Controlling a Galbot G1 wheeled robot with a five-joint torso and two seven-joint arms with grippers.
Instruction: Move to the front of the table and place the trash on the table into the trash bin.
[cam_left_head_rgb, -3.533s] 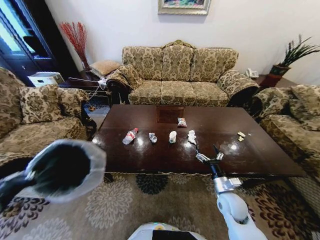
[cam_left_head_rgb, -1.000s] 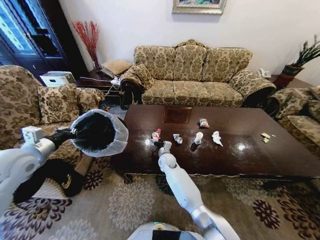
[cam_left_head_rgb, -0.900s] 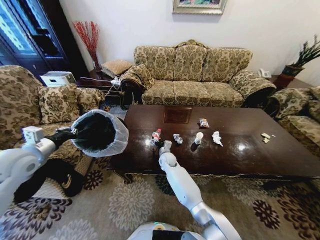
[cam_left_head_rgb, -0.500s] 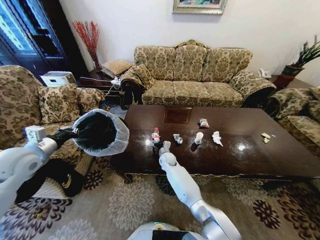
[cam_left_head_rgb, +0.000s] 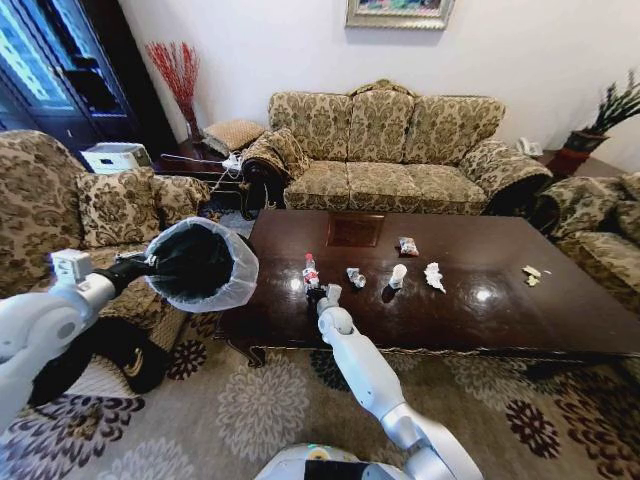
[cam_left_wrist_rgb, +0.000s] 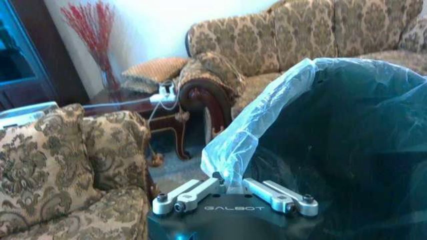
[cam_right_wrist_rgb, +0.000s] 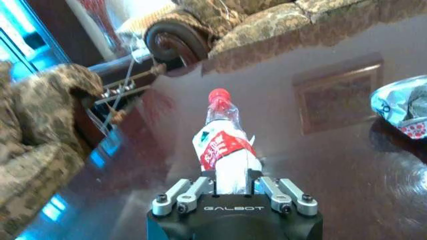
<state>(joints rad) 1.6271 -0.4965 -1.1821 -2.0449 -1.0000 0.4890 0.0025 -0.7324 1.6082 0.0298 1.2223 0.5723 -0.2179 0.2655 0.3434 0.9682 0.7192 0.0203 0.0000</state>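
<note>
Dark glossy wood makes up the worktop (cam_left_head_rgb: 520, 310), which fills the centre and right of the head view. Near its left end the right gripper (cam_left_head_rgb: 322, 292) has its jaws clamped on the lower body of a clear bottle (cam_left_head_rgb: 310, 271), which lies on the worktop with its red cap pointing away from the gripper. In the right wrist view the bottle (cam_right_wrist_rgb: 223, 147) extends straight out from the gripper (cam_right_wrist_rgb: 231, 186), its red and white label facing the camera.

Further right on the worktop lie a crumpled wrapper (cam_left_head_rgb: 356, 277), a small white cup (cam_left_head_rgb: 398, 275), a white tissue (cam_left_head_rgb: 434, 276) and, near the right edge, some yellowish scraps (cam_left_head_rgb: 531, 273). A small red and white packet (cam_left_head_rgb: 407, 246) sits just right of the square inlay.

At the left middle of the head view the left gripper (cam_left_head_rgb: 141, 265) holds the bin (cam_left_head_rgb: 203, 263) in the air beside the worktop's left end, its mouth tipped toward the camera. In the left wrist view the jaws of this gripper (cam_left_wrist_rgb: 230, 192) are clamped on the bin's (cam_left_wrist_rgb: 347, 145) bag-covered rim.
</note>
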